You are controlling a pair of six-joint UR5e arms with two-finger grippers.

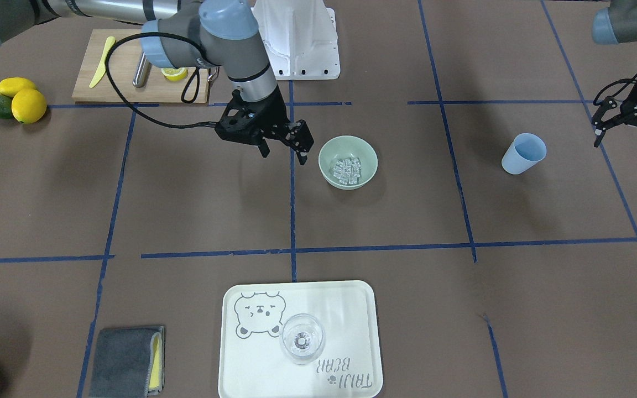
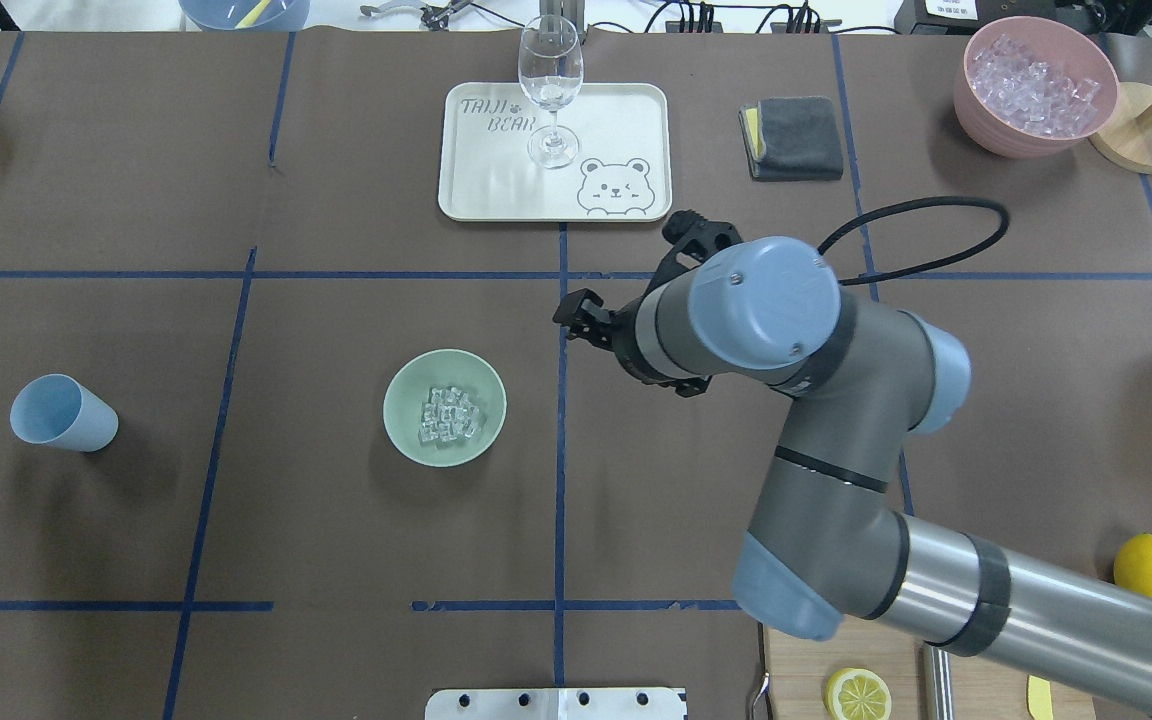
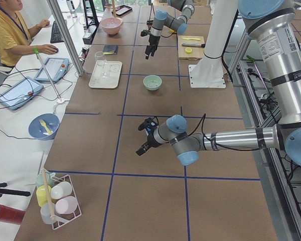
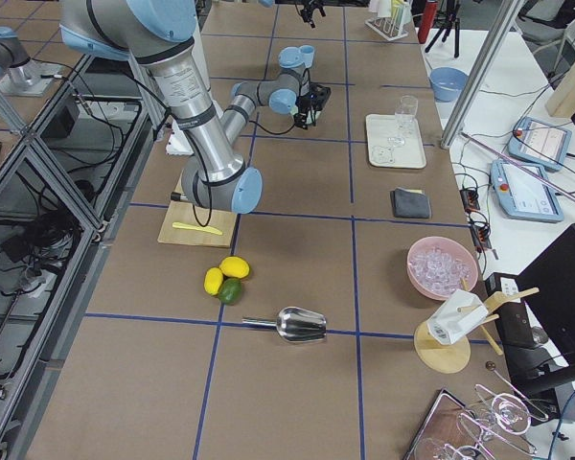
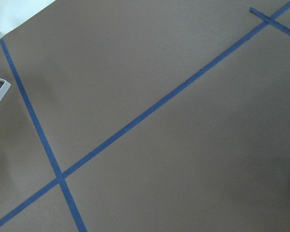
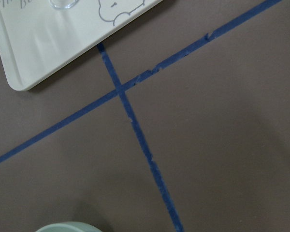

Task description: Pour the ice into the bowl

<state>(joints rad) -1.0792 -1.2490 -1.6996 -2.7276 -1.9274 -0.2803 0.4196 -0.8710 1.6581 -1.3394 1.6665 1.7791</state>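
Note:
The pale green bowl (image 1: 365, 152) stands mid-table with a small heap of clear ice cubes (image 1: 348, 168) inside; it also shows in the overhead view (image 2: 401, 400) with the ice (image 2: 449, 415). My right gripper (image 1: 284, 155) is open and empty, hovering low just beside the bowl, apart from it. Its wrist view shows the bowl's rim (image 6: 67, 226) at the bottom edge. My left gripper (image 1: 625, 148) is open and empty, off to the side of the blue cup (image 1: 524, 153), which stands alone (image 2: 63, 413).
A white bear tray (image 1: 351, 309) holds a clear wine glass (image 1: 302, 338). A pink container (image 2: 981, 110) with more ice, a grey cloth (image 2: 796, 137), a cutting board (image 1: 125, 83) with a lemon half, lemons (image 1: 28, 105) and a metal scoop (image 4: 300, 326) lie around the edges.

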